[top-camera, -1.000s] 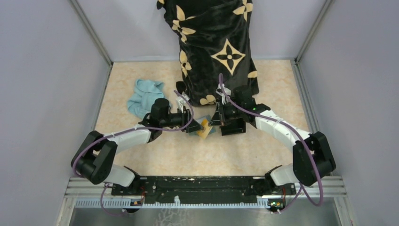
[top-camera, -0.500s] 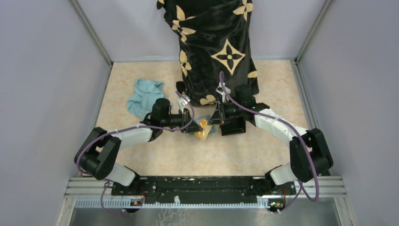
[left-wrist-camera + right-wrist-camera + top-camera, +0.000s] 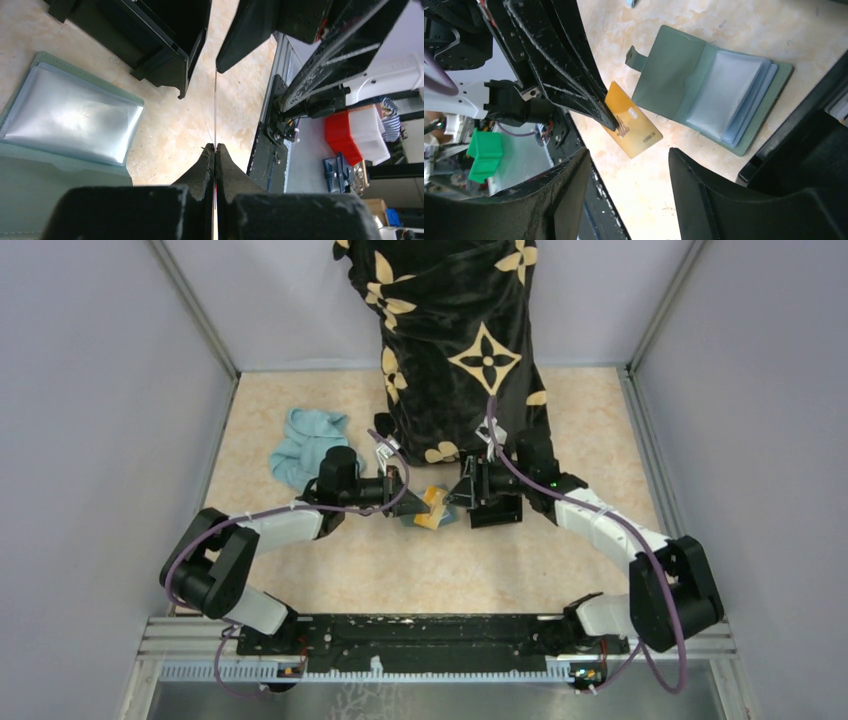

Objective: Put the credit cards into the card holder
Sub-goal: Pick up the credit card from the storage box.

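Observation:
A tan-orange credit card (image 3: 640, 136) hangs tilted just above the table, and my left gripper (image 3: 412, 502) is shut on its left edge. In the left wrist view the card (image 3: 215, 100) shows edge-on as a thin line rising from the left gripper (image 3: 215, 146). The sage-green card holder (image 3: 664, 75) lies open flat beside it, its clear sleeves up; it is also in the left wrist view (image 3: 30, 185). My right gripper (image 3: 628, 159) stands open, empty, just right of the card (image 3: 432, 508).
A black square box (image 3: 497, 508) sits right behind the right gripper (image 3: 465, 493). A light blue cloth (image 3: 305, 445) lies at the back left. A black fabric with tan flowers (image 3: 460, 340) hangs at the back centre. Grey walls close in both sides.
The left gripper has shut on the orange card. The right gripper, which was shut at the card, has opened and let it go, and its arm has shifted slightly right.

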`<state>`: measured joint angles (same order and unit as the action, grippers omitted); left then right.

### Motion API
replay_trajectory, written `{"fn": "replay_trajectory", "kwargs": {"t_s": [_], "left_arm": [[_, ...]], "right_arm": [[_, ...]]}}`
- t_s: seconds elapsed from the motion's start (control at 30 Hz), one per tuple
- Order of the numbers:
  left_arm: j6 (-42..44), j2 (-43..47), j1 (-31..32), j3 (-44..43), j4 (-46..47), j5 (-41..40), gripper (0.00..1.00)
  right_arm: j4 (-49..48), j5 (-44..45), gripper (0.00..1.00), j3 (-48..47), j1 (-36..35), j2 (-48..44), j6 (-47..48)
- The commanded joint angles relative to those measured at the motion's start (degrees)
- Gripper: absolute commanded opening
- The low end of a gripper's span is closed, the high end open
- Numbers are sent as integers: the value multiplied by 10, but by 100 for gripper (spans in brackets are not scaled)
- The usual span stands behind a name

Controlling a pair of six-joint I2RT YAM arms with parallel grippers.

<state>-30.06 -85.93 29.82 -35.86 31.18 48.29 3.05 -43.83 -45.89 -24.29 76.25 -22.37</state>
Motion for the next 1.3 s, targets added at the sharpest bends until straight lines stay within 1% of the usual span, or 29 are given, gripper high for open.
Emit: {"fn": "replay_trajectory", "kwargs": {"t_s": [0.0, 0.2, 0.4, 0.53, 0.67, 0.83, 1.0, 1.13, 1.27], "left_arm": [[-56, 5, -4, 5, 50, -21, 0], [-178, 0, -4, 57, 189, -40, 0], [-262, -31, -4, 81, 309, -37, 0], [-295, -52, -4, 88, 356, -38, 0], [-321, -72, -4, 98, 407, -38, 0], [-336, -85, -4, 98, 434, -39, 0], [-345, -97, -4, 99, 448, -41, 0], [-348, -103, -5, 101, 456, -46, 0], [-356, -113, -4, 101, 470, -43, 0]], "right_arm": [[-103, 43, 60, 48, 3, -56, -26], [-234, 36, 59, 117, 2, -69, -84], [-317, 29, 56, 137, -12, -47, -121], [-363, 25, 52, 149, -18, -31, -145], [-381, 25, 49, 152, -22, -15, -151], [-405, 21, 45, 158, -25, -2, -162], [-441, 15, 34, 160, -32, 15, -180], [-469, 9, 23, 165, -39, 27, -199], [-525, -7, 0, 171, -44, 45, -233]]}}
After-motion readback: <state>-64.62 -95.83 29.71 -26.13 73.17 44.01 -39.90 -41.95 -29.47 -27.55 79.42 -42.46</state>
